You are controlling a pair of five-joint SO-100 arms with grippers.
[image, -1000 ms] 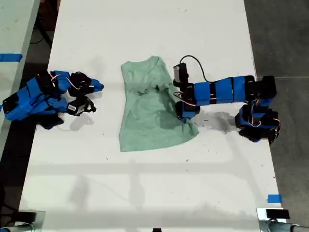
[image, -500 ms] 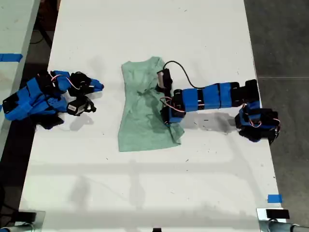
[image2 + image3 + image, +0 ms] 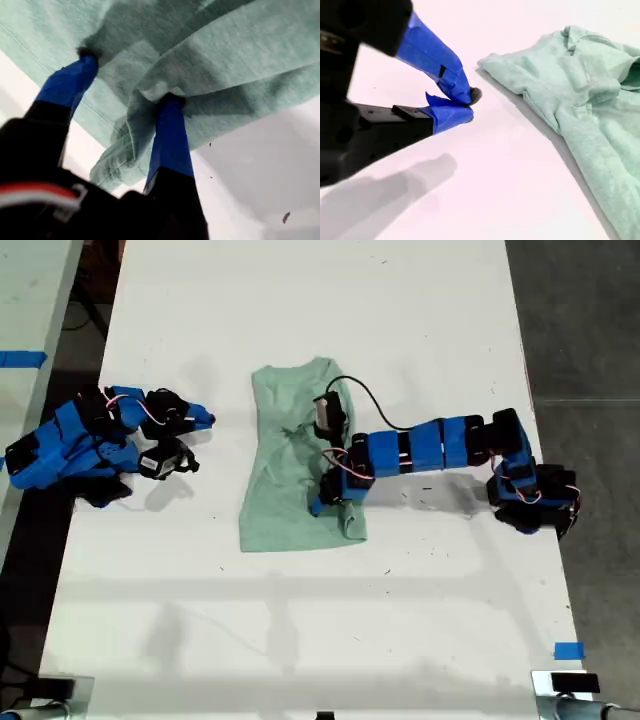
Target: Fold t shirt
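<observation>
White table point(image 3: 420, 330) flanked by dark floor point(image 3: 585, 330). The t shirt point(image 3: 285, 490) lies mid-table; my first gripper point(image 3: 333, 502) releases its folded edge. My second gripper point(image 3: 465, 104) rests closed, empty, apart from the cloth.

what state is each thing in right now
shirt: partly folded, one side edge pulled over its middle, flat on the table
first end effector: opening on the shirt, no cloth pinched between its fingers
second end effector: shut, empty, parked above the table apart from the shirt
</observation>
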